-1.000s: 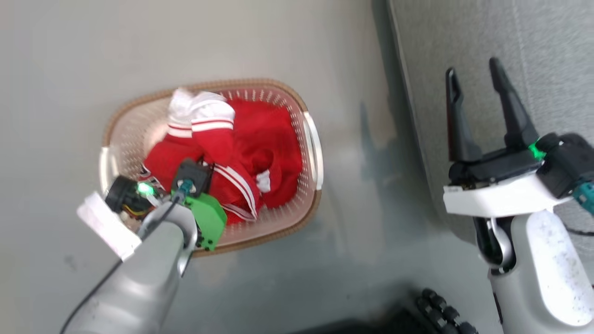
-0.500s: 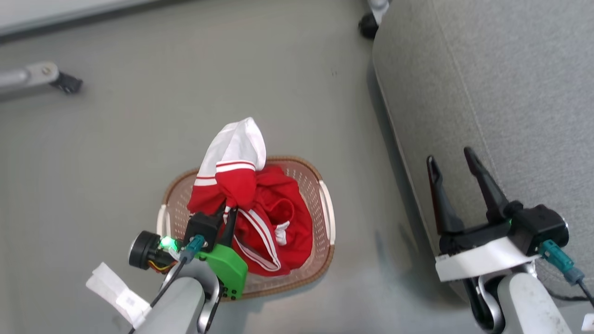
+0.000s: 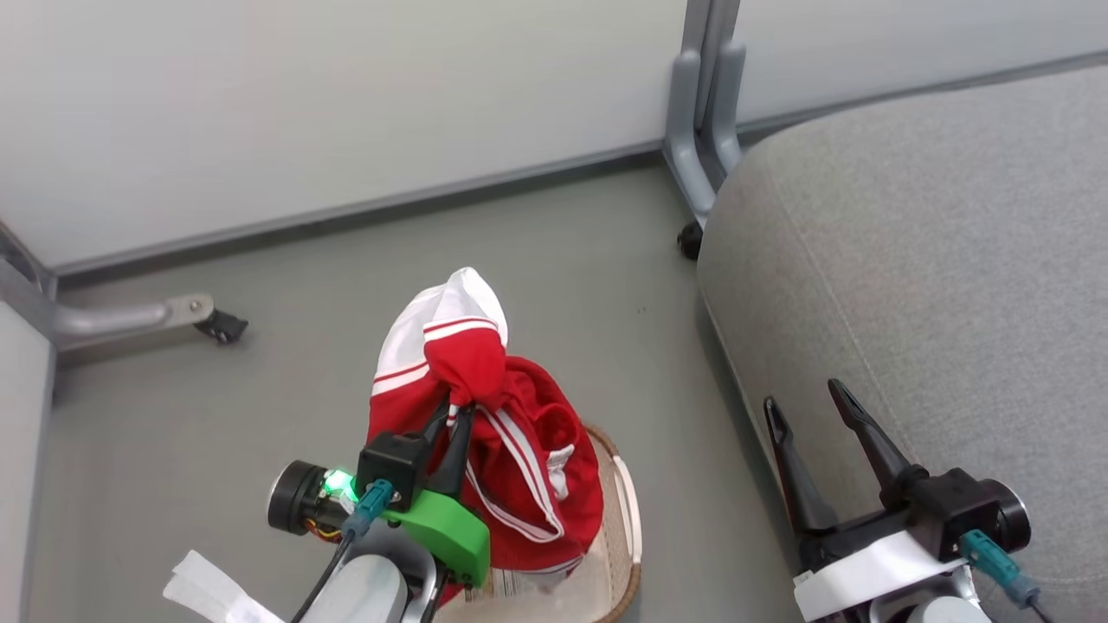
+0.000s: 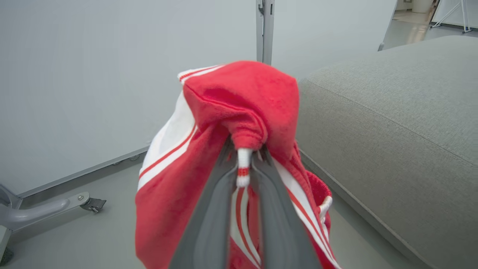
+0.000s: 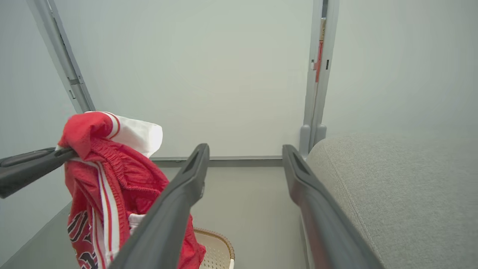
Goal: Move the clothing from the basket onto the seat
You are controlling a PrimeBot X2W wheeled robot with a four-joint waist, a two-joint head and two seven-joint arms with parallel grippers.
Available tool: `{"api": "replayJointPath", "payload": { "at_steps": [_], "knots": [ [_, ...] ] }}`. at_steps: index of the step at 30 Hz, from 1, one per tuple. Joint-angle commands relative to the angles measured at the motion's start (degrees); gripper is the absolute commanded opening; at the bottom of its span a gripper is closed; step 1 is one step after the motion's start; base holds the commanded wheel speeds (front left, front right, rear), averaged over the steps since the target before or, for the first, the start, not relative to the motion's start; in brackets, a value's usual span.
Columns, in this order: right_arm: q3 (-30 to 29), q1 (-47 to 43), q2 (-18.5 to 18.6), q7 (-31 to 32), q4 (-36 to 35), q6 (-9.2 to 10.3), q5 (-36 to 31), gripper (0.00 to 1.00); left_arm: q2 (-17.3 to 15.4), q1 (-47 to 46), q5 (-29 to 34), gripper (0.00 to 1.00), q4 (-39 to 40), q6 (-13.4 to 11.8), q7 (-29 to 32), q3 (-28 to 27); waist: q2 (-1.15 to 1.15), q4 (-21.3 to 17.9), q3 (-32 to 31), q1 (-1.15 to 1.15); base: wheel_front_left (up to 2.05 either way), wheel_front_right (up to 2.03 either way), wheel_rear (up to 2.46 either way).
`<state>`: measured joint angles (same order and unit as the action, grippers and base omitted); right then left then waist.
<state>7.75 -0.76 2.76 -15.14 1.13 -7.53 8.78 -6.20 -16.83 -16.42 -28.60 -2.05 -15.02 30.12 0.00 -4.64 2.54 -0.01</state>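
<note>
Left gripper (image 3: 457, 410) and right gripper (image 3: 802, 394) have long dark fingers (image 3: 871, 441) and teal plugs (image 3: 374, 502); the left adds a green bracket (image 3: 443, 529), green light (image 3: 338, 478) and white tag (image 3: 210, 592), the right a white band (image 3: 866, 575).

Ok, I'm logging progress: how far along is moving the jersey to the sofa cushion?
Grasp done: the left pincer is shut on the jersey. In hand: the lift, with the jersey hanging over the basket. Left: carry it onto the seat and release. The right pincer is open beside the seat.

Grey floor (image 3: 286, 381) meets pale wall panels (image 3: 346, 104)
</note>
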Motion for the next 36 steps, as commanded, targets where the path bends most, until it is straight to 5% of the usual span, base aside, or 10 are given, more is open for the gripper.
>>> {"api": "replayJointPath", "payload": {
  "at_steps": [1, 20, 36],
  "knots": [
    [0.88, -0.87, 0.19, -0.01, -0.35, 0.07, -1.48, 1.00, 0.20, 0.97, 0.95, 0.00, 1.10, 0.30, -0.22, -0.08, 0.00, -0.14, -4.23, 0.01, 0.00, 0.00, 0.00],
    [14.39, 6.53, 0.20, -0.01, 6.75, 0.07, -3.75, 1.00, 2.54, -1.79, 1.07, 0.00, 11.54, 3.54, 0.87, 5.97, 0.00, -0.68, -3.61, 0.01, 0.00, 0.00, 0.00],
    [13.45, 9.16, 0.21, -0.01, 11.42, 0.07, -6.50, 1.00, 3.24, -1.93, -0.71, 0.00, 21.26, 6.32, 6.66, 15.65, 0.00, 0.22, -3.12, 0.01, 0.00, 0.00, 0.00]
  ]
}}
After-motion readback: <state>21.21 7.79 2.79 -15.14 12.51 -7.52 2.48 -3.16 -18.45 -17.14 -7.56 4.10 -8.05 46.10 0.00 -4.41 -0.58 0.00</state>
